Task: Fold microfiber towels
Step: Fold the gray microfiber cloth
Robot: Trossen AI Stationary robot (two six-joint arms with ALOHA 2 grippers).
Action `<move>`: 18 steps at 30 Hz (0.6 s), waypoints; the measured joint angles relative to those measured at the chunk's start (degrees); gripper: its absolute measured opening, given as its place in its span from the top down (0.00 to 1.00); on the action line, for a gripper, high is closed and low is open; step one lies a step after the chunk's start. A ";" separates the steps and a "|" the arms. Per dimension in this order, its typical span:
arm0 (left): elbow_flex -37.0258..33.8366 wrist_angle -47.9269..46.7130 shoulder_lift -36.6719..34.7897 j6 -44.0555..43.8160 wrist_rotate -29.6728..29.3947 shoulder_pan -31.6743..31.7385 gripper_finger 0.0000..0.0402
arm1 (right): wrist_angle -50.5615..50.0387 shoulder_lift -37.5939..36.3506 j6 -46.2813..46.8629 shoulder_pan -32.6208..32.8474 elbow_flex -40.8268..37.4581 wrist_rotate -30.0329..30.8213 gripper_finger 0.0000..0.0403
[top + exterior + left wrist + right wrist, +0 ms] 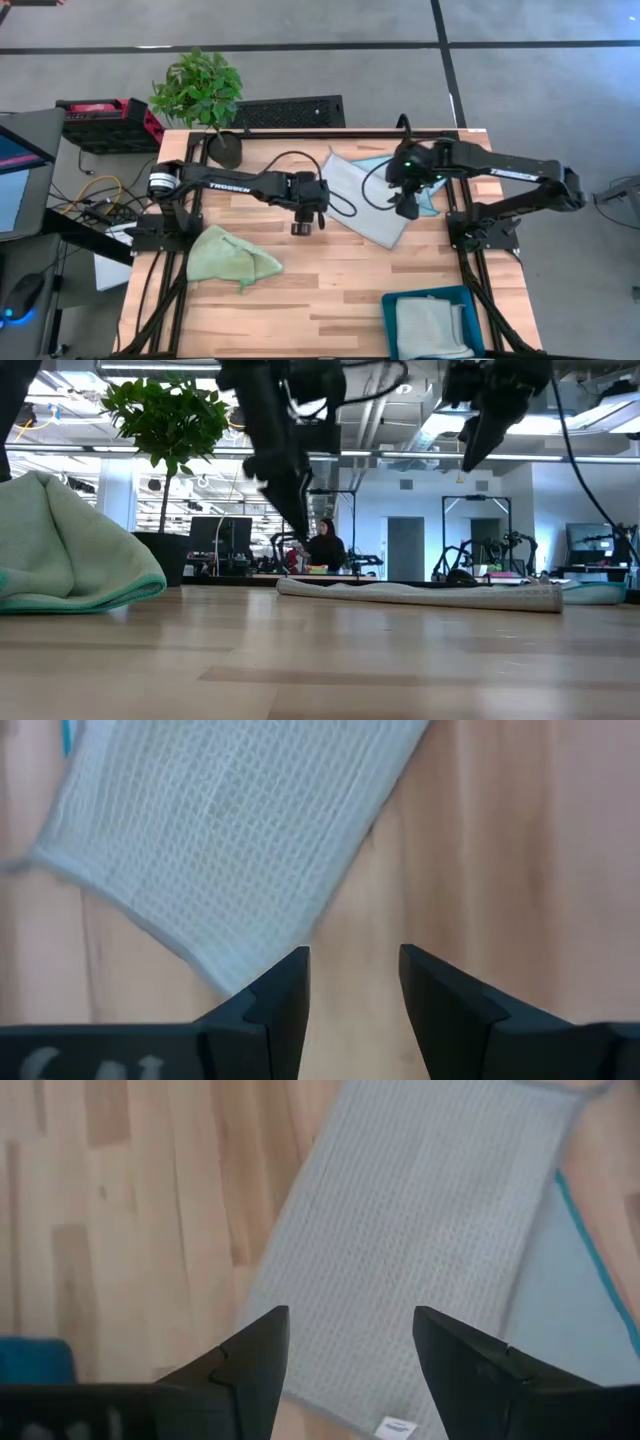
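High view: the grey towel [365, 200] lies flat at the table's [330, 290] far centre, folded to an oblong whose long axis runs diagonally from far-left to near-right. It partly covers a blue towel [428, 200]. The left gripper [308, 226] hangs just beside its left edge, and the right gripper [408, 208] is above its right side. A green towel [232, 257] lies crumpled near the left front; another towel sits in the bin [436, 322]. The step in hand appears to be a further fold of the grey towel; the next move calls for each gripper to descend onto an edge.

Low view: the grey towel [420, 596] lies flat; both grippers hang clear above it.

Left wrist view: the left gripper [352, 990] is parted and empty, with the towel's corner just ahead.

Right wrist view: the right gripper [350, 1350] is spread wide and empty over the towel; a white tag [396, 1428] shows at its end.
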 joint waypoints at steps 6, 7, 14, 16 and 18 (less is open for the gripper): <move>-7.69 8.62 0.00 8.28 -1.20 2.64 0.63 | 0.43 -3.79 5.79 -0.03 0.00 0.01 0.41; -8.57 9.92 -0.02 9.10 -1.64 3.34 0.63 | 0.43 -4.15 6.75 -0.03 0.00 0.01 0.41; -14.39 15.66 -0.02 13.03 -1.95 7.02 0.63 | 0.70 -5.20 12.91 -0.01 0.00 -0.16 0.41; -15.62 16.21 -0.02 14.30 -1.90 7.75 0.63 | 0.69 -5.19 14.17 -0.03 0.00 -0.17 0.41; -16.49 17.48 -0.02 15.62 -2.02 8.35 0.63 | 0.69 -5.19 14.89 -0.01 0.00 -0.18 0.41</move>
